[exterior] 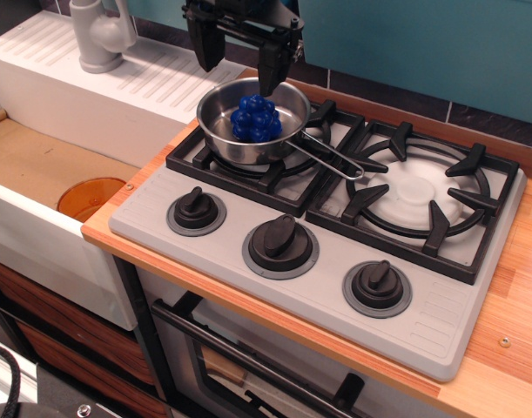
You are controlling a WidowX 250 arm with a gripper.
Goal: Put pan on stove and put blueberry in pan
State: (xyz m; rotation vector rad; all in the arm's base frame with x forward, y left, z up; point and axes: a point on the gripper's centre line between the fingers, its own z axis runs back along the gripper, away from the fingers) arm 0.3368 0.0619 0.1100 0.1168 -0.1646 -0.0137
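The shiny steel pan (220, 120) sits on the left burner grate of the light grey stove (440, 322), its wire handle pointing right. The bright blue blueberry (255, 119) lies inside the pan. My gripper (238, 65) hangs open and empty just above the pan's far rim, its two black fingers spread apart and clear of the berry.
A white sink (39, 226) with a grey faucet (100, 33) lies to the left, with an orange disc (90, 197) in its basin. The right burner grate (422, 193) is bare. Three black knobs (281, 243) line the stove's front. A teal wall stands behind.
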